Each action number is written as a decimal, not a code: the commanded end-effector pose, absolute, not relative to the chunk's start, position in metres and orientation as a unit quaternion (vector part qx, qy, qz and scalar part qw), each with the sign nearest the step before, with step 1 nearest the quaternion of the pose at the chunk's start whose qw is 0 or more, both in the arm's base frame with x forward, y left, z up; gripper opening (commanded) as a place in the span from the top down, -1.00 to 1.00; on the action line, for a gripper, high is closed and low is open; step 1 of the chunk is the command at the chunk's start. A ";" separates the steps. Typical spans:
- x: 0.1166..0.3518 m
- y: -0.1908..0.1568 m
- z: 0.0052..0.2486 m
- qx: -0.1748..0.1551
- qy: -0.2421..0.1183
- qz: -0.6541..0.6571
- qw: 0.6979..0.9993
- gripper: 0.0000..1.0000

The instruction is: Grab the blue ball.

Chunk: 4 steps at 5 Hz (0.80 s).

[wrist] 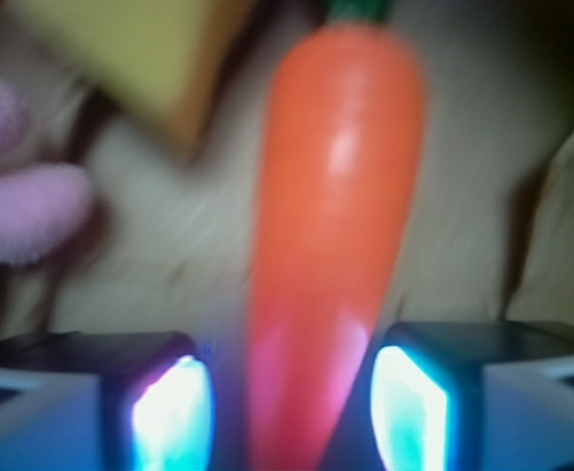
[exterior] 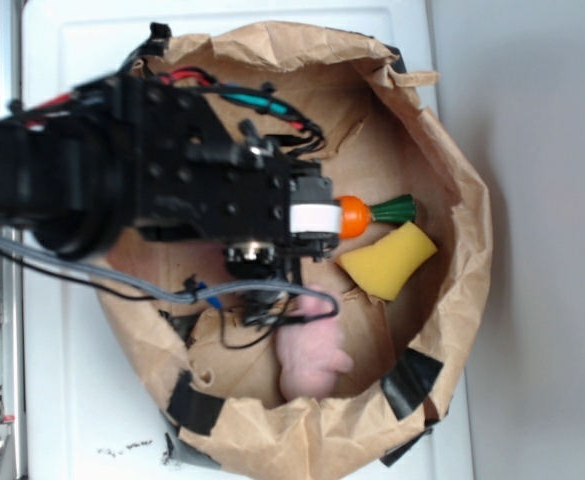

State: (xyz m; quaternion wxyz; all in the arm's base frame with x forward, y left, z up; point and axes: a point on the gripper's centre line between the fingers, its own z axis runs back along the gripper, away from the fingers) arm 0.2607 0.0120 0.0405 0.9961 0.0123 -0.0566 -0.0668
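Fingers [wrist: 174, 412] are standing apart in the wrist view, and we are seeing the orange toy carrot [wrist: 331, 226] running up between them, its narrow end sitting in the gap; we cannot tell whether either pad is touching it. Going left to right in the exterior view, we are looking at the black arm [exterior: 122, 180] reaching in over the left rim of the brown paper bag [exterior: 462, 260], which is lying open on a white surface [exterior: 62, 400]. Our gripper [wrist: 288, 417] is hanging over the middle of the bag. Below it, near the lower rim, the pink plush bunny [exterior: 312, 355] is lying partly hidden by cables. Further right, the carrot's green top is pointing toward the right rim, and the yellow sponge wedge [exterior: 390, 260] is lying just beside it. We are not finding the blue ball in either view.
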 end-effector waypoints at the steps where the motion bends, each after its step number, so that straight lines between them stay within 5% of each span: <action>1: 0.260 0.027 0.098 -0.031 -0.061 -0.060 0.996 -1.00; 3: 0.242 0.039 0.098 -0.019 -0.053 -0.071 0.996 -1.00; 4: 0.233 0.041 0.081 0.027 -0.043 -0.088 0.995 -1.00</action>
